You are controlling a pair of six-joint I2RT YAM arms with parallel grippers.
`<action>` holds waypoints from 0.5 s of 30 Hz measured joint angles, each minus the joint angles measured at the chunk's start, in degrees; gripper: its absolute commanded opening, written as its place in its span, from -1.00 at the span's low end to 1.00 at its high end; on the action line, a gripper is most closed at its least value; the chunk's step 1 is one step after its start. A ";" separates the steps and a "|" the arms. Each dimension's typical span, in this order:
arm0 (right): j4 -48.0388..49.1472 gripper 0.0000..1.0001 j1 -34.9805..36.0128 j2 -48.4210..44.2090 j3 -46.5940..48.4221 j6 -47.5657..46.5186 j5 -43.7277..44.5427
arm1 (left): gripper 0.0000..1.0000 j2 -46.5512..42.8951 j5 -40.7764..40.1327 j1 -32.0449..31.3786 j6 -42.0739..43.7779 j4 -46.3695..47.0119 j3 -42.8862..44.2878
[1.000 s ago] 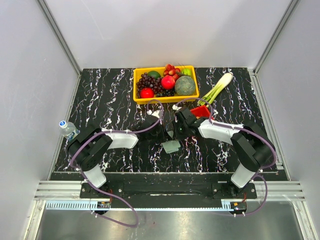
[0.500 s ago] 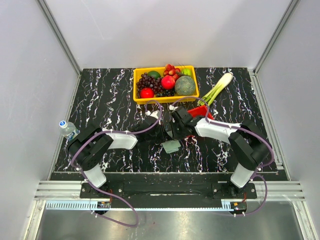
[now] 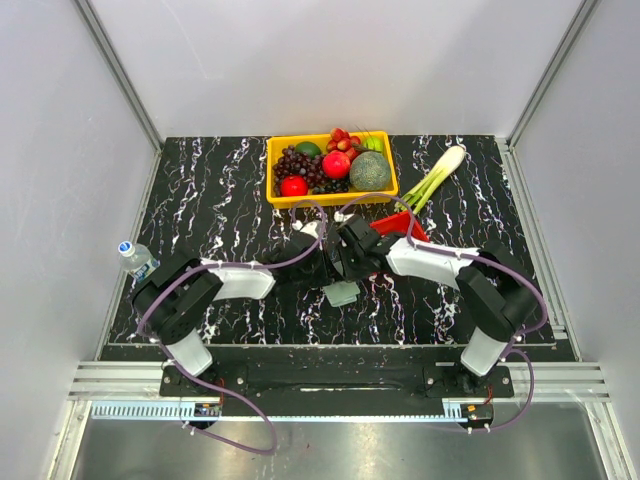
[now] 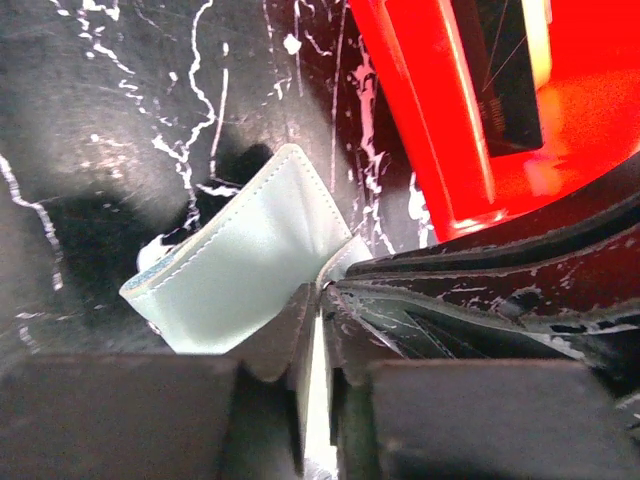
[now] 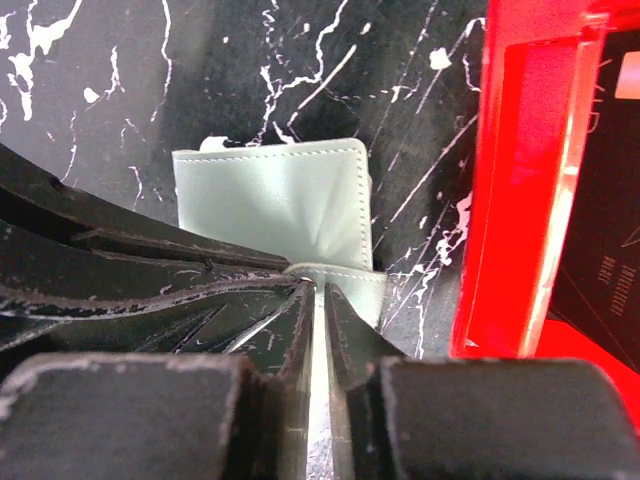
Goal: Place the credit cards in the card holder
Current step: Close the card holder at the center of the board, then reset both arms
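Observation:
The card holder (image 3: 343, 293), a pale grey-green pouch, lies half unfolded on the black marble table between both arms. In the left wrist view one flap of the card holder (image 4: 240, 260) stands up, and my left gripper (image 4: 322, 295) is shut on its edge. My right gripper (image 5: 318, 290) pinches the other flap of the card holder (image 5: 275, 200), its jaws a sliver apart. The two grippers meet tip to tip over the pouch, left gripper (image 3: 328, 272) beside right gripper (image 3: 348, 268). A dark credit card (image 4: 505, 80) lies in a red tray (image 4: 440, 150); the same card (image 5: 600, 260) shows beside my right gripper.
The red tray (image 3: 405, 224) sits just right of and behind the grippers. A yellow basket (image 3: 271, 170) of fruit stands at the back centre, a leek (image 3: 435, 178) to its right. A water bottle (image 3: 135, 258) stands at the table's left edge.
The right arm has turned its gripper slightly, still up against the left one over the pouch. Both pairs of jaws have stayed all but shut. The left arm has barely moved.

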 measured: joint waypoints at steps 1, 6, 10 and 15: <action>0.13 -0.57 0.17 -0.17 -0.09 -0.15 0.07 | -0.35 -0.55 -0.79 -0.15 0.70 -1.03 0.17; 0.76 -0.21 0.85 -4.13 -1.49 -0.68 1.03 | 0.75 -5.57 -5.49 -0.07 5.38 -9.51 1.20; 1.29 0.05 0.59 -11.91 -2.75 -0.76 1.55 | 0.98 -10.27 -8.35 1.31 7.58 -14.23 1.16; 3.63 0.38 -3.78 -20.02 -4.35 -0.70 1.31 | 0.98 -15.32 -9.33 2.08 9.07 -17.03 0.81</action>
